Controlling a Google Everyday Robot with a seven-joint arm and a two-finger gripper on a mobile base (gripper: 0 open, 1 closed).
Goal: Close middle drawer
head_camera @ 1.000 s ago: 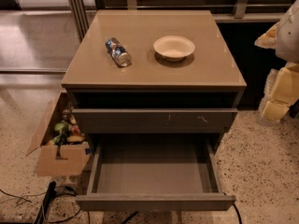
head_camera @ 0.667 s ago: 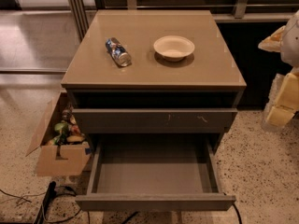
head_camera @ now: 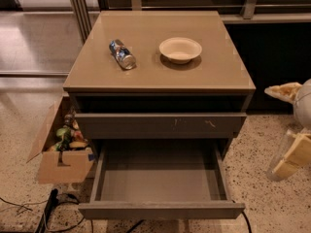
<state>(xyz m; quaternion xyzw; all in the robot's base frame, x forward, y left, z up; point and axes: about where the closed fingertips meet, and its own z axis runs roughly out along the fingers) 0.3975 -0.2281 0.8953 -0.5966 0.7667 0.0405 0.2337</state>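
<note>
As hand point(head_camera: 287, 130) hovers, middle drawer point(head_camera: 160, 210) lies leftward.

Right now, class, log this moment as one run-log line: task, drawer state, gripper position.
task: close middle drawer | drawer state: pulled out, empty | gripper: right of cabinet, not touching drawer | closing push: not yet begun

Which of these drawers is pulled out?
The middle drawer, the lower one with the plain front, stands wide open; the scuffed drawer above it sits much further in. The pincer hangs at the right edge, apart from it.
</note>
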